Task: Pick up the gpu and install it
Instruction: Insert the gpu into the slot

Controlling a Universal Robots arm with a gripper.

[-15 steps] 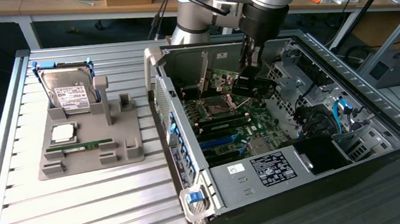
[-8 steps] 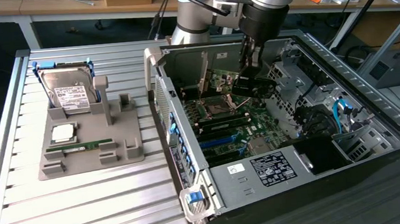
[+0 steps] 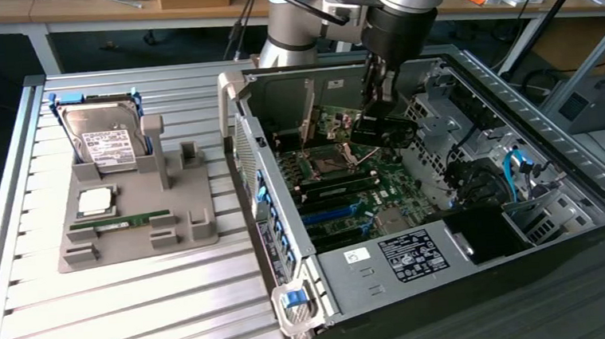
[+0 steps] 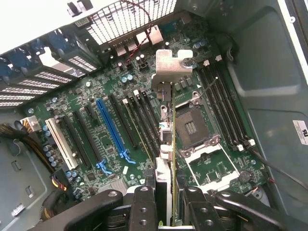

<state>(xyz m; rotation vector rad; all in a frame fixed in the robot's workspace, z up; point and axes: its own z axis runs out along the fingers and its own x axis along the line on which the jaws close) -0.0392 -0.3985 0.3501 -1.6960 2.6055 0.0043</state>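
Above the green motherboard [image 4: 103, 144], the tool [image 4: 166, 202] pinches the thin, silver-bracketed gpu [image 4: 169, 67].

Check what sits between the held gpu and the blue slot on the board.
In the wrist view, several long black slots run side by side between the gpu and the blue slot, all fixed to the board.

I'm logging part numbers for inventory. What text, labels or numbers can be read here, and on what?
No text can be read.
Hard drive label: print too small.
Black label on the computer case's grey panel: too small.
White sticker on the case wall: blurred.
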